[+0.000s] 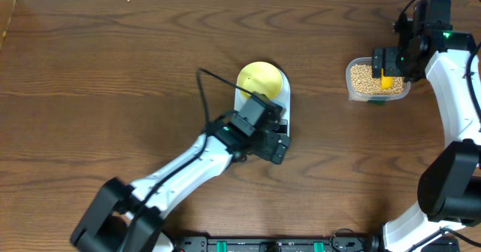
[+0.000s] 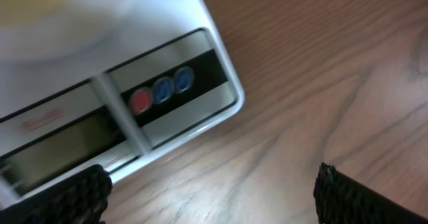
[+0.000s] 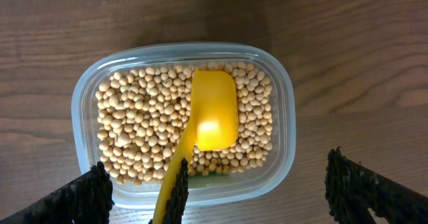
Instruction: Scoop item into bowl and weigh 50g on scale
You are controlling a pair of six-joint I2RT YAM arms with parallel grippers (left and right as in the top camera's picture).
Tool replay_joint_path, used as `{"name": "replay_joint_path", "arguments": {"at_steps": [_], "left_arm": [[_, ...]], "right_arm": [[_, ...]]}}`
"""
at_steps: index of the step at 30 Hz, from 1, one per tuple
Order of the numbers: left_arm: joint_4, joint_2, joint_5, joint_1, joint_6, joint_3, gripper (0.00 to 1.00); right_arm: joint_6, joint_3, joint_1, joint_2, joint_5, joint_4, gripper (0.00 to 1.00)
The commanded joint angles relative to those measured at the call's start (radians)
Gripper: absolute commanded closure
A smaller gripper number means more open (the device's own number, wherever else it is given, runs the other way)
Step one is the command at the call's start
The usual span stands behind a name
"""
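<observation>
Overhead, the bowl [image 1: 261, 79] is seen on the scale [image 1: 285, 95], which is partly covered by the left gripper [image 1: 272, 138]. At the left wrist, its jaws are shown spread wide near the scale's buttons. At the right wrist, the right gripper [image 3: 217, 196] is held open above a tub [image 3: 284, 117] of beans [image 3: 134, 117], in which a yellow scoop [image 3: 214, 110] is laid.
</observation>
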State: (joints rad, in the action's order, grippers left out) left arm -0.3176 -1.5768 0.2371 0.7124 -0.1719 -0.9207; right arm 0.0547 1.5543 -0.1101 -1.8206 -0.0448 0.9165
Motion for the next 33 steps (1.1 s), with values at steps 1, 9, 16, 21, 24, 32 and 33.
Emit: {"name": "replay_joint_path", "arguments": {"at_steps": [1,9,16,21,24,32,33], "left_arm": [[0.089,-0.058,-0.006,0.036,-0.023,0.01,0.02],[0.169,-0.11,-0.021,0.04,-0.098,0.01,0.02],[0.216,-0.148,-0.021,0.04,-0.113,0.01,0.02],[0.232,-0.15,-0.022,0.04,-0.115,0.01,0.02],[0.233,-0.155,-0.022,0.04,-0.116,0.01,0.02],[0.257,-0.196,-0.041,0.04,-0.151,0.01,0.02],[0.256,-0.196,-0.053,0.04,-0.164,0.01,0.02]], "right_arm": [[-0.005,-0.003,-0.013,-0.003,-0.008,-0.001,0.01],[-0.005,-0.003,-0.013,-0.003,-0.008,-0.001,0.01],[-0.005,-0.003,-0.013,-0.003,-0.008,-0.001,0.01],[-0.005,-0.003,-0.013,-0.003,-0.008,-0.001,0.01],[-0.005,-0.003,-0.013,-0.003,-0.008,-0.001,0.01],[-0.005,-0.003,-0.013,-0.003,-0.008,-0.001,0.01],[-0.005,-0.003,-0.013,-0.003,-0.008,-0.001,0.01]]}}
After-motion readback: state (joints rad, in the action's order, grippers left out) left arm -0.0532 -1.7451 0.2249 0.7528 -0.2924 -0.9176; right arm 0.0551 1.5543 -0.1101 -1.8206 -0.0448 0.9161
